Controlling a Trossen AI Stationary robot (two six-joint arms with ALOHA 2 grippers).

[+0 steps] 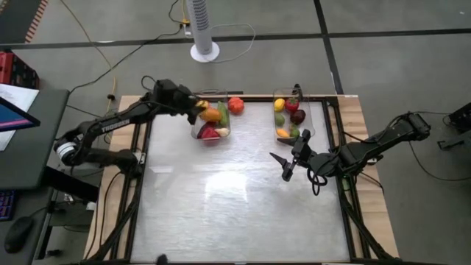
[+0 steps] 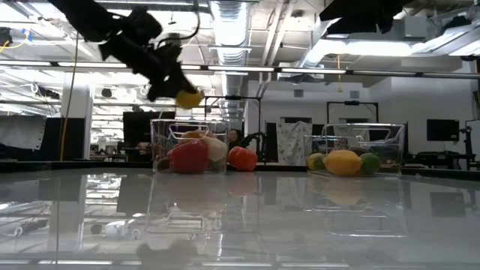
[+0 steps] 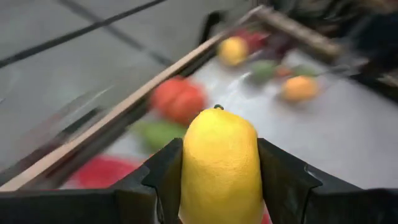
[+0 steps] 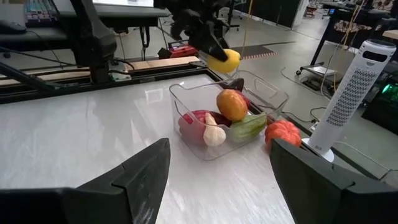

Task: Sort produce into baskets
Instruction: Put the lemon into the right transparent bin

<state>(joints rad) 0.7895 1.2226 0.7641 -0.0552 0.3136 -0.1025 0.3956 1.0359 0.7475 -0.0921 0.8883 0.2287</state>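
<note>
On the glossy table (image 1: 235,213), the left gripper (image 1: 199,107) clamps a lemon (image 3: 219,165) above the left basket (image 4: 205,146) (already part-filled). The right gripper (image 1: 288,166) hangs with jaws apart, empty.

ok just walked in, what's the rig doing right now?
Sorting toy produce into two clear bins. The left gripper is shut on a yellow lemon and holds it in the air over the left bin, which already has several pieces in it, including a white garlic bulb. An orange-red tomato sits on the table just outside that bin. The right gripper hangs open and empty over the table near the right bin, which also holds several pieces.
</note>
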